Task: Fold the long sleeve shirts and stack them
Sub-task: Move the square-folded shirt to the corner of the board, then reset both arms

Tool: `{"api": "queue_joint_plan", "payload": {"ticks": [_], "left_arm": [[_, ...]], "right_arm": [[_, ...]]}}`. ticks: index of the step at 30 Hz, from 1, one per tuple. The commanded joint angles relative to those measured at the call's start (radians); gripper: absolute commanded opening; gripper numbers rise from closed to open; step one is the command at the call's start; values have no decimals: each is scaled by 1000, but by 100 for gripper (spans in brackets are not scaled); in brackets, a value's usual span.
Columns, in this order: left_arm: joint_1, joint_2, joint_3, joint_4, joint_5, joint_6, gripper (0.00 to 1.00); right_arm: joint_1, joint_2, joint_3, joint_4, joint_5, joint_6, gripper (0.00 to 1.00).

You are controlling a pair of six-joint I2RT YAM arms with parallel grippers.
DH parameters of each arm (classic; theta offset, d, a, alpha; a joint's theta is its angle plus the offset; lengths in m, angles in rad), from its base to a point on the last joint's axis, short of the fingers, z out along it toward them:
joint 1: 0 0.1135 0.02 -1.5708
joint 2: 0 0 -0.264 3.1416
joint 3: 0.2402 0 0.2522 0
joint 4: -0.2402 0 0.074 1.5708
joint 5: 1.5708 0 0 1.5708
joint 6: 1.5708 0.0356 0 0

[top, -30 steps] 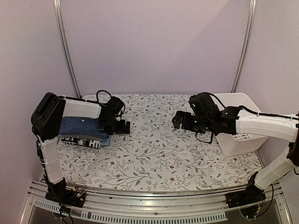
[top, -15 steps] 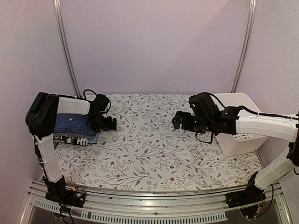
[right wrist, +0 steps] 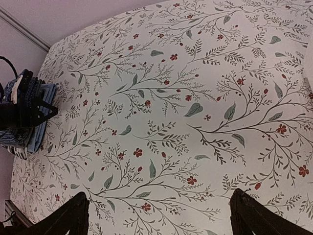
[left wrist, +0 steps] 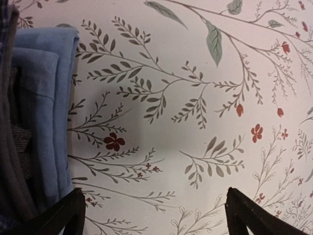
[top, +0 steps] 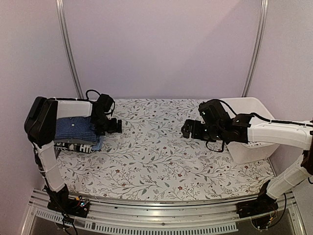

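Shirts (top: 73, 130) lay stacked on the surface (top: 161, 161), just beside our released left claw (top: 117, 126); our right claw (top: 185, 130), also released, hovered well apart.

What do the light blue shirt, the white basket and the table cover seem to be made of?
The light blue shirt looks like soft, matte cloth: its folded edges are rounded. The white basket seems to be rigid plastic, with smooth walls. The table cover is matte with a printed floral pattern; fabric or vinyl, I cannot tell.
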Motion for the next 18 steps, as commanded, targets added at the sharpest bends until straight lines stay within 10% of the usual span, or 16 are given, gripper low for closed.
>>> {"api": "queue_joint_plan", "payload": {"ticks": [1,18], "left_arm": [[-33,-77,66,-13,46,39,100],[-174,-410,49,124,177,101,100]], "right_arm": [[-6,-38,0,-8,19,-20,99],[-7,-165,77,-6,133,-154,99]]}}
